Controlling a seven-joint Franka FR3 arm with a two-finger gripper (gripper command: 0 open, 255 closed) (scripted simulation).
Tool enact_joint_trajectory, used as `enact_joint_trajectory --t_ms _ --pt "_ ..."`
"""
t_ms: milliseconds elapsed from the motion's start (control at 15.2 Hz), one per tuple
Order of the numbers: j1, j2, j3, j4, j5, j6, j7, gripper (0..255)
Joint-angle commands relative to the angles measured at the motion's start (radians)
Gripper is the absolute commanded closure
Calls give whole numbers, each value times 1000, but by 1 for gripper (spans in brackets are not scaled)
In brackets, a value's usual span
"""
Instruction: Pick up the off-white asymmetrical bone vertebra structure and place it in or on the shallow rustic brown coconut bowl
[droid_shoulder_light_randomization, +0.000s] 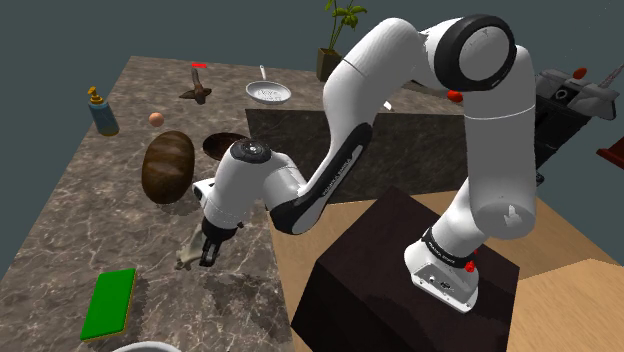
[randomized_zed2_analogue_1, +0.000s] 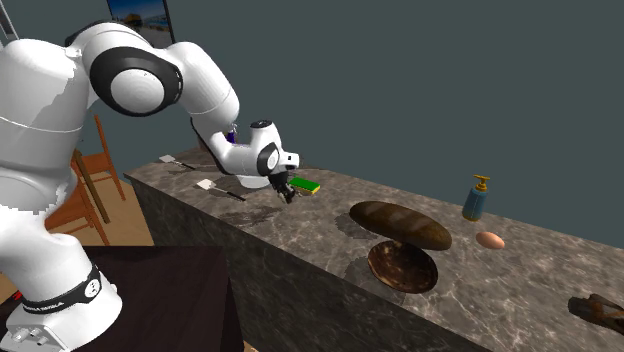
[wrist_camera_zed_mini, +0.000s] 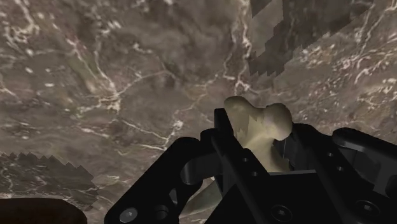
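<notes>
Gripper: you are seeing the gripper (droid_shoulder_light_randomization: 210, 248) pointing down at the near part of the counter (droid_shoulder_light_randomization: 80, 220), in front of the stand (droid_shoulder_light_randomization: 400, 262).
Fingers: the two black fingers (wrist_camera_zed_mini: 217, 136) are clamping the bone (wrist_camera_zed_mini: 257, 122) between them; in the wrist view its pale knobbed end is sticking out past the tips.
Bone: in the shoulder view it is showing at the fingertips, low over the counter. You cannot tell whether it is touching the stone.
Bowl: the brown bowl (randomized_zed2_analogue_1: 402, 266) is sitting well apart from the gripper, near the counter's front edge in the second exterior view, just beside the bread loaf (randomized_zed2_analogue_1: 400, 224). In the shoulder view the arm (droid_shoulder_light_randomization: 350, 120) is covering part of it.
Green block: a flat green block (droid_shoulder_light_randomization: 108, 302) is lying near the gripper, on the shoulder view's left of it.
Far end: a blue bottle (randomized_zed2_analogue_1: 477, 198) is standing upright and an egg (randomized_zed2_analogue_1: 490, 240) is lying near it, both beyond the loaf.
Behind the gripper: two spatulas (randomized_zed2_analogue_1: 214, 186) are lying on the counter in the second exterior view.
</notes>
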Motion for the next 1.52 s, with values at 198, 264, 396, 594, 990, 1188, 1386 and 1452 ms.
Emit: enact_joint_trajectory --t_ms 198,264,396,594,990,1188,1386,1452 --pt "-50 -52 66 -17 52 -44 -38 255" --pt "-61 -62 79 -20 63 -52 -46 255" --pt "-82 -82 105 -24 86 -70 -62 255" --pt "-113 -111 144 -29 121 -97 -87 255" --pt "-236 -112 187 -26 170 -115 -217 255" --pt "-308 -94 199 -11 188 -125 -302 255" --pt "-374 -69 207 16 202 -141 -383 255" --pt "-394 -60 209 27 207 -148 -410 255"
